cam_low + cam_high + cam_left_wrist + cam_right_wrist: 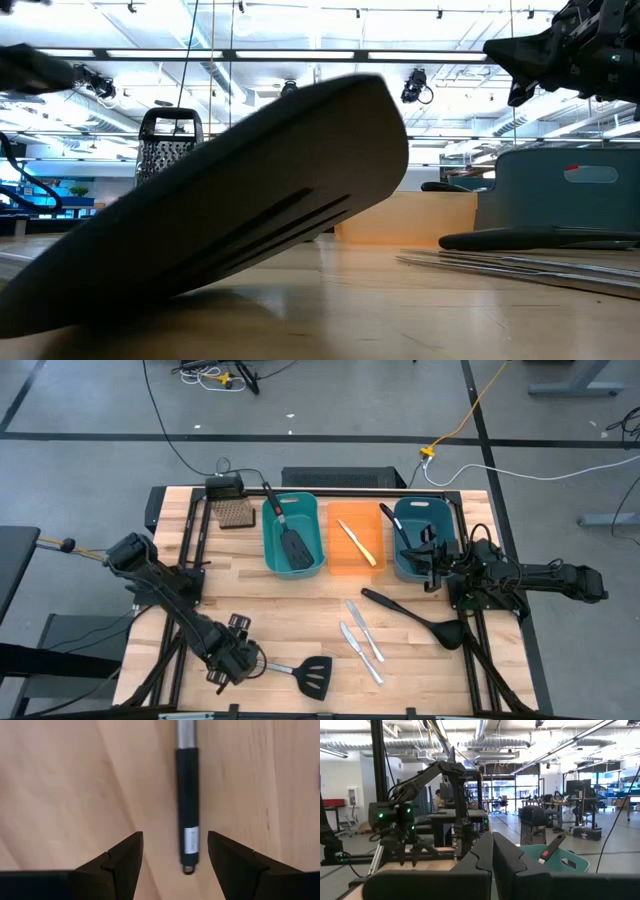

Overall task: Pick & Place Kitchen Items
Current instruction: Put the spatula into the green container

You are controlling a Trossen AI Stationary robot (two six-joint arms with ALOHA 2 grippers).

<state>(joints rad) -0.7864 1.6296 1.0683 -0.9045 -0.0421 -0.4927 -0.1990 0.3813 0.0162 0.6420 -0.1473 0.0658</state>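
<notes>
Left end effector point(175, 852) straddles steel-and-black spatula handle point(186, 795).

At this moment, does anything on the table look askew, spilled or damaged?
Nothing stands out. A spatula, a ladle and two knives lie loose on the table, unsorted but intact. The left tool is open, straddling the spatula's handle; the right tool is shut by the right teal bin.

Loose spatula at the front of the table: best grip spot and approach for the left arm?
Grip the spatula by its slim black handle end, from straight above. It lies flat on the wood, and the left gripper, open, already straddles that end; the wide blade offers no hold.
</notes>
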